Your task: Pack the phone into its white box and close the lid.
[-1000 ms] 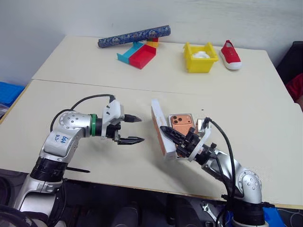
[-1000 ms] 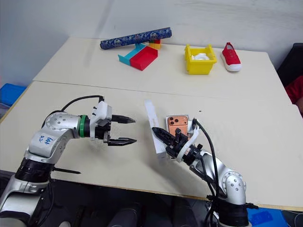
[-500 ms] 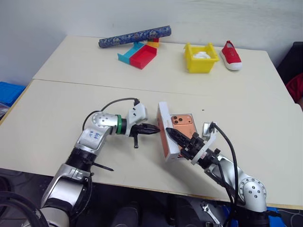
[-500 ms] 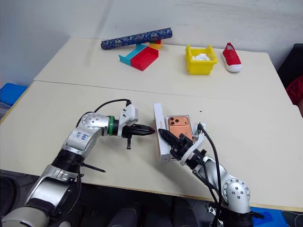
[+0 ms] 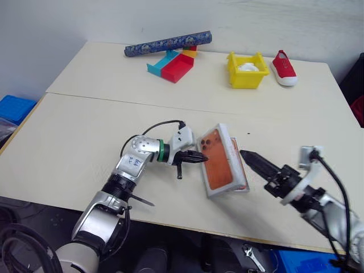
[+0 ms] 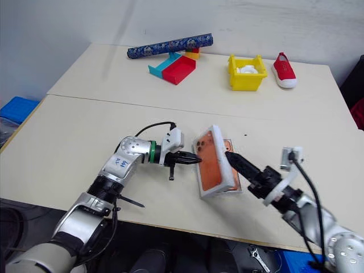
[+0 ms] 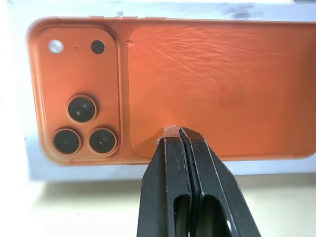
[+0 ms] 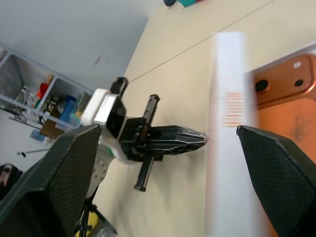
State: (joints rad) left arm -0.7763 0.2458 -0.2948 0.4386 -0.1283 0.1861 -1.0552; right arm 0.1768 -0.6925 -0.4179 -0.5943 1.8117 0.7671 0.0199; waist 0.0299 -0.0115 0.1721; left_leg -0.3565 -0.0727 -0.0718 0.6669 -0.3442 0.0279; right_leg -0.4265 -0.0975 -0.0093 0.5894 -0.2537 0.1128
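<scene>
Left wrist view gives you the closest evidence: the left gripper [image 7: 173, 131] is clenched, its two black fingers pressed flat together with nothing gripped between them. The tips touch an orange-copper face just beside the three-lens cluster. A small pale fleck sits at the tips; you cannot identify it. That orange face reads as the phone [image 7: 212, 79], bordered in white, but it is only its likeness on a white cover. In the head views it tops a white slab, taken here as the lid [image 5: 227, 191], which lies tilted near the front edge of the tabletop, right of centre. The lens end points toward the far edge. Of the white box [image 5: 236, 152] you see an open part along the slab's right long side, with the orange phone in it, so the lid is not seated on it. The right gripper [image 5: 253, 161] stands released, its fingers spread wide in its own wrist view and holding nothing. One finger points at the slab's right long side, just beside it; contact cannot be judged. Its second finger is hidden in the head views.
</scene>
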